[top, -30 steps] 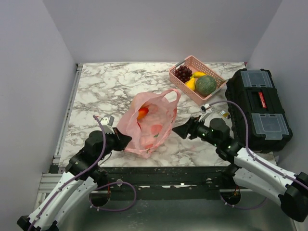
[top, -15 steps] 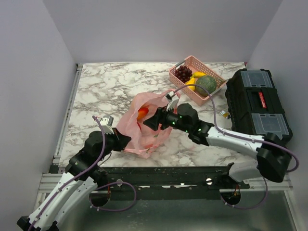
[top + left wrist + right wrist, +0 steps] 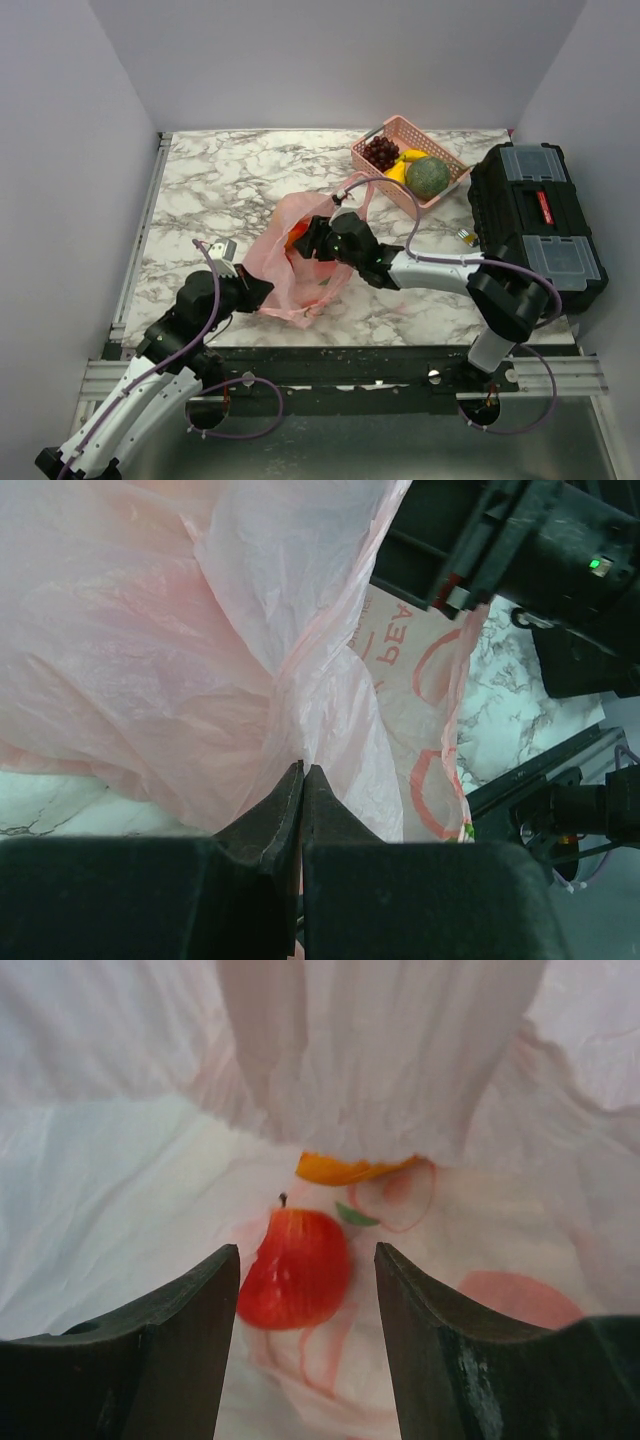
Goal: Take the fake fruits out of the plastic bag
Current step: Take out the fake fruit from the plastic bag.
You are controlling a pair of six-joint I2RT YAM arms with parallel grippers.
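The pink plastic bag (image 3: 322, 268) lies at the table's front middle with its mouth facing the near right side. My left gripper (image 3: 262, 292) is shut on the bag's near-left edge, its film pinched between the tips (image 3: 302, 770). My right gripper (image 3: 306, 238) reaches into the bag's mouth and stands open. In the right wrist view a red apple (image 3: 295, 1268) lies on the bag's floor (image 3: 120, 1210) just ahead of and between the right gripper's (image 3: 307, 1260) fingertips, not clamped. Behind it an orange fruit (image 3: 350, 1168) peeks from under a fold.
A pink lattice basket (image 3: 447, 159) at the back right holds grapes (image 3: 381, 152), a banana (image 3: 398, 172) and a green melon (image 3: 428, 176). A black toolbox (image 3: 535, 225) fills the right side. The right arm (image 3: 520, 540) crosses above the bag.
My right arm has swung left from beside the toolbox and pushed its gripper into the bag's mouth, jaws narrowing a little. The left gripper keeps its hold, unmoved.
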